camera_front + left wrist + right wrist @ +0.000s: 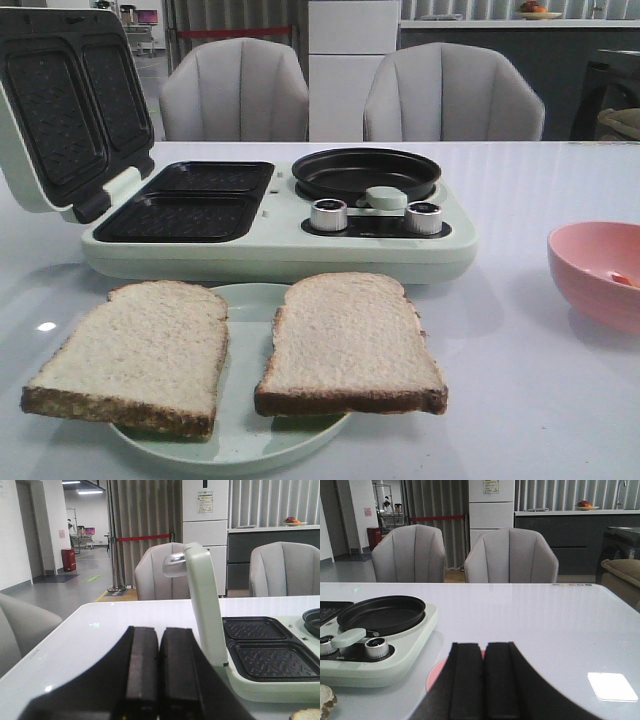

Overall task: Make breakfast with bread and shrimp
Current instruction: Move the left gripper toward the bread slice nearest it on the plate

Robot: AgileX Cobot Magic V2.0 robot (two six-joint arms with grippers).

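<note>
Two bread slices lie side by side on a pale green plate at the table's front: the left slice and the right slice. The shrimp shows as a small orange bit inside the pink bowl at the right. My left gripper is shut and empty, left of the breakfast maker's open lid. My right gripper is shut and empty, short of the pink bowl. Neither gripper shows in the front view.
A pale green breakfast maker stands behind the plate, with its lid open, two black waffle plates, a round black pan and two knobs. Two grey chairs stand behind the table.
</note>
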